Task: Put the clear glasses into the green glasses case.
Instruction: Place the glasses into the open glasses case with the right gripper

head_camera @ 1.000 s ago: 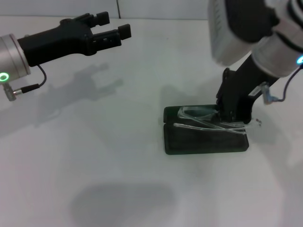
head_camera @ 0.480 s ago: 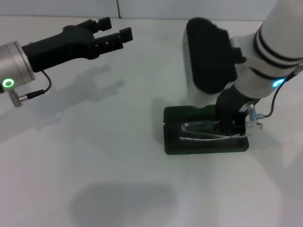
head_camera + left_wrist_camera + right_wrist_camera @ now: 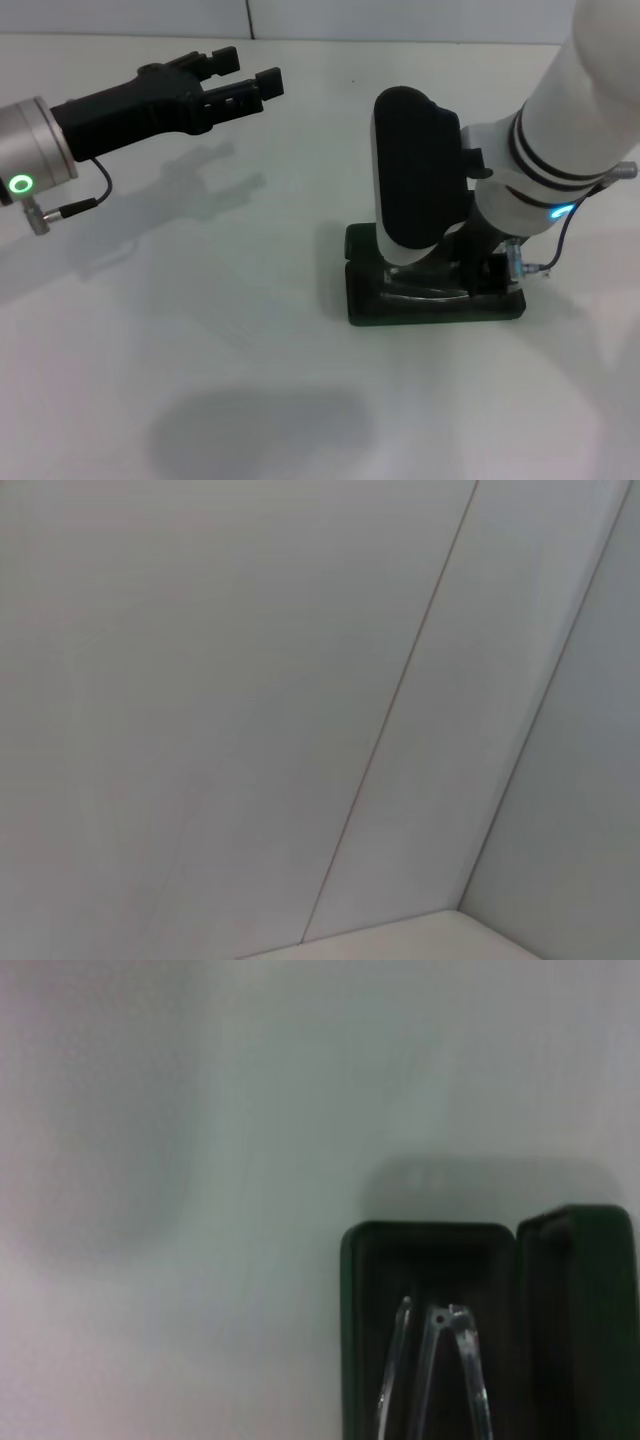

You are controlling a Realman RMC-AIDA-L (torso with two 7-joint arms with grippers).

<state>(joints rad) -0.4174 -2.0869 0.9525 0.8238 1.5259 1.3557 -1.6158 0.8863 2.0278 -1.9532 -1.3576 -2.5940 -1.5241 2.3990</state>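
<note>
The green glasses case (image 3: 435, 300) lies open on the white table (image 3: 250, 380), at the right of the scene and toward the near side, with its long axis running left to right. In the right wrist view the case (image 3: 430, 1310) shows its dark lining, its lid (image 3: 580, 1320) standing up along one long side. The clear glasses (image 3: 435, 1370) are just over the lined compartment, their thin transparent arms stretching along it. From the head view the glasses (image 3: 420, 283) appear only as pale glints against the case's lining, partly hidden by the arm above.

The right hand (image 3: 487, 262) is down at the right end of the case, directly over it, with the bulky white and black wrist leaning across the case's far half. Its fingers are hidden behind the arm, so whether they grip the glasses or are released I cannot tell.

Farther off at the far left, the left hand (image 3: 245, 75) hangs above the table, well apart from the case, its black fingers spread and grasping nothing.
</note>
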